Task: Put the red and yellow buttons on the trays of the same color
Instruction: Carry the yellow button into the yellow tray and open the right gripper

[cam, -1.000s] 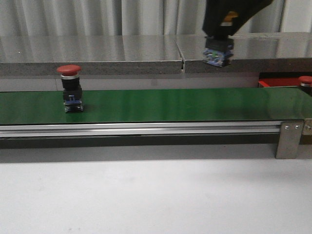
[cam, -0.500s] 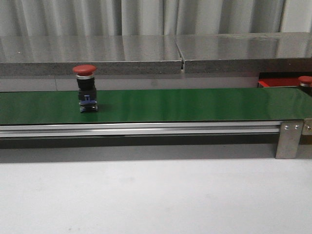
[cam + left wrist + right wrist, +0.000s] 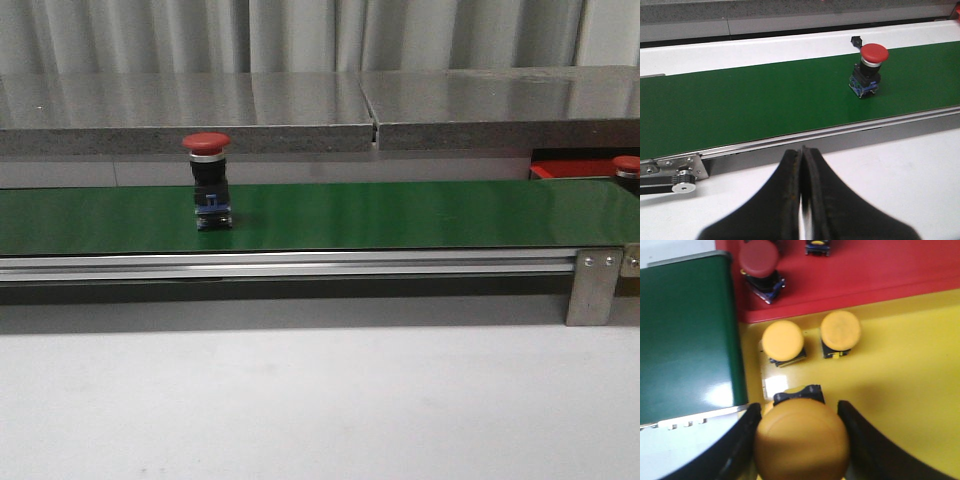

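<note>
A red button (image 3: 207, 182) stands upright on the green belt (image 3: 400, 215), left of centre; the left wrist view also shows this red button (image 3: 869, 70). My left gripper (image 3: 801, 151) is shut and empty over the white table, short of the belt. My right gripper (image 3: 800, 440) is shut on a yellow button (image 3: 801, 440) just above the yellow tray (image 3: 900, 390), where two yellow buttons (image 3: 783, 342) (image 3: 840, 332) stand. The red tray (image 3: 865, 275) beside it holds a red button (image 3: 760, 262). Neither gripper shows in the front view.
The belt's end (image 3: 685, 335) borders both trays. In the front view, the red tray (image 3: 560, 168) and a red button (image 3: 627, 165) sit at the far right behind the belt. A grey shelf (image 3: 300, 125) runs along the back, and a metal bracket (image 3: 592, 285) sits at the belt's front rail.
The red button on the belt has travelled to the right. The right gripper, which held a button high at the upper right earlier, has left the front view.
</note>
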